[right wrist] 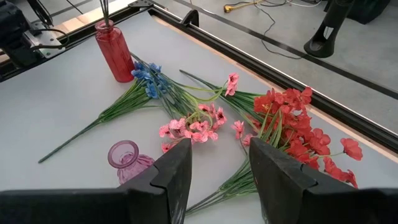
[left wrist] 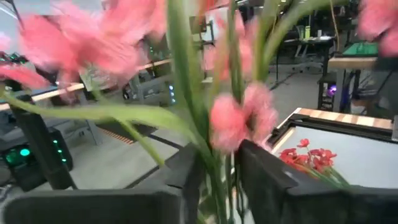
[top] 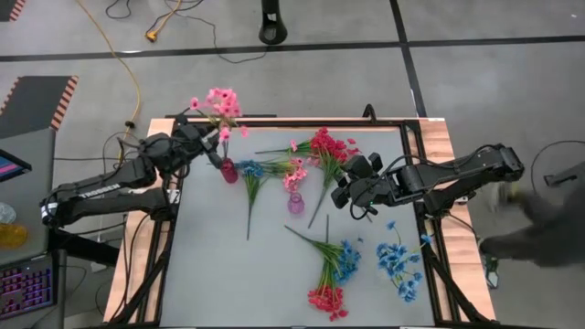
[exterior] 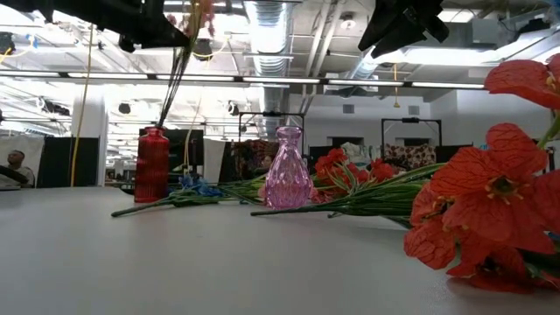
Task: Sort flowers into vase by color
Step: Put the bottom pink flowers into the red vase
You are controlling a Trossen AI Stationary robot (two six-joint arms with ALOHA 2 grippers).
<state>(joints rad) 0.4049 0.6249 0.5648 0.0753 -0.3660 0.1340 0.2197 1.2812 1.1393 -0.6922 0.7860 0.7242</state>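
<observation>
At the far left of the grey table [top: 210,274], the left gripper [top: 212,146] stands over a tall red glass vase [top: 228,170], its dark fingers [left wrist: 264,180] set on either side of the thin green stems of a pink-blossomed sprig [top: 222,106] that rises from the vase's neck — whether they clamp the stems or have just let go cannot be told. The right gripper [top: 340,195] hangs near the table's middle, its fingers parted and empty, above a loose heap of red sprigs [top: 331,148] and pink sprigs [right wrist: 196,127] lying flat. A squat pink glass vase [top: 295,202] stands upright just beside that heap, a blue sprig [top: 250,170] lying between the two vases. Nearer the front edge lie more flowers — a red cluster [top: 327,299] and blue sprigs [top: 400,260].
</observation>
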